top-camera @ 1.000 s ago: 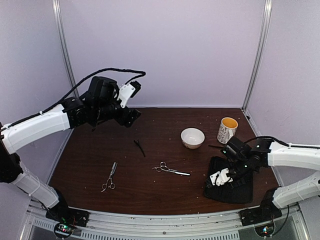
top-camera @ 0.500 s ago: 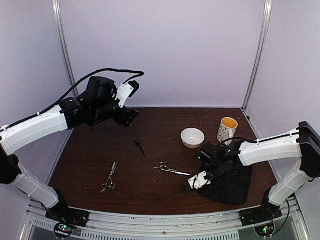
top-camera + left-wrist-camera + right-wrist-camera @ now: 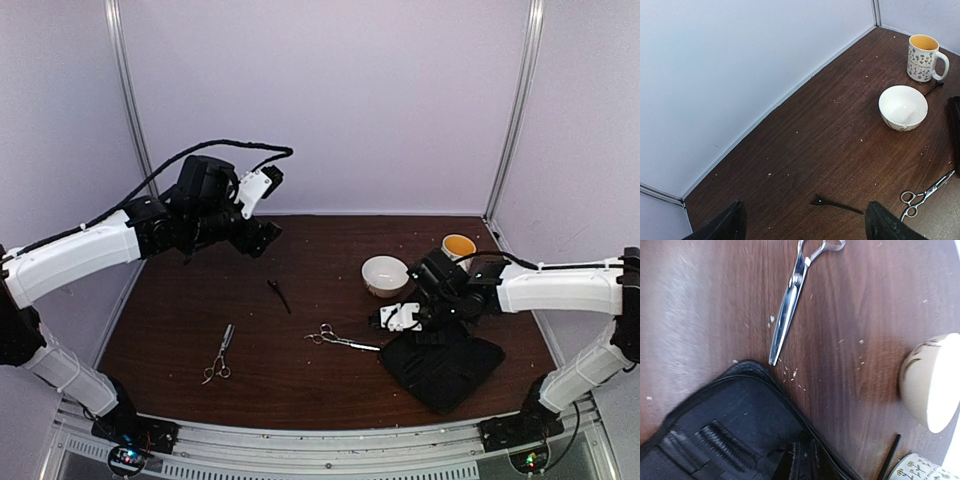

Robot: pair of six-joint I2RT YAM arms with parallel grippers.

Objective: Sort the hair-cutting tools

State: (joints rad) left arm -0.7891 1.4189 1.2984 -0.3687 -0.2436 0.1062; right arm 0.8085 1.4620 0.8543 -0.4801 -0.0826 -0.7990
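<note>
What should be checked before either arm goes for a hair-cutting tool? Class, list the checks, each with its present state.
1. left fingers open and empty: ok.
2. right fingers open: no.
3. right scissors and left scissors lying flat, uncovered: ok.
4. black clip unobstructed: ok.
5. black stick beside mug in view: ok.
6. right scissors' tip apart from case: ok, barely.

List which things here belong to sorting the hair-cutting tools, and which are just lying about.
Job:
left scissors
middle scissors
black clip
thin black stick
black case

Lying about:
white bowl
mug
</note>
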